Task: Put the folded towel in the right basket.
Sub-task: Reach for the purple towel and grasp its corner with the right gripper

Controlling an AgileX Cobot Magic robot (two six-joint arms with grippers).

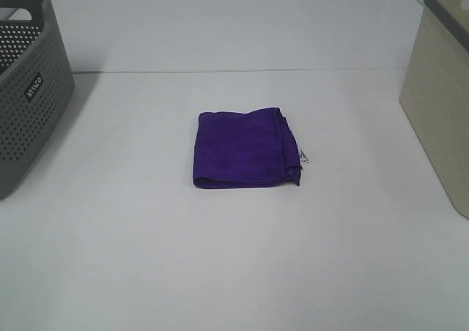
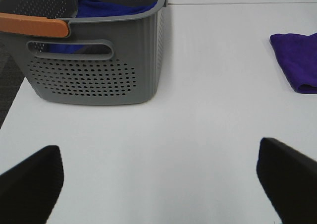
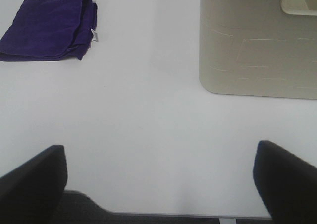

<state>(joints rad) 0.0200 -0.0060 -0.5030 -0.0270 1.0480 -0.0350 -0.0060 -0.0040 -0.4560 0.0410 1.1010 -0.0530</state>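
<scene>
A folded purple towel [image 1: 245,149] lies flat on the white table, near the middle. It also shows in the left wrist view [image 2: 297,60] and in the right wrist view [image 3: 49,28]. The beige right basket [image 1: 440,89] stands at the table's right edge; it also shows in the right wrist view [image 3: 257,40]. My left gripper [image 2: 158,184] is open and empty, over the table in front of the grey basket. My right gripper [image 3: 158,184] is open and empty, near the table's front edge. Neither arm shows in the exterior high view.
A grey perforated basket [image 1: 29,89] stands at the left edge. In the left wrist view it [image 2: 94,65] holds blue cloth [image 2: 109,7] and has an orange handle [image 2: 32,25]. The table's front edge [image 3: 148,211] lies close under my right gripper.
</scene>
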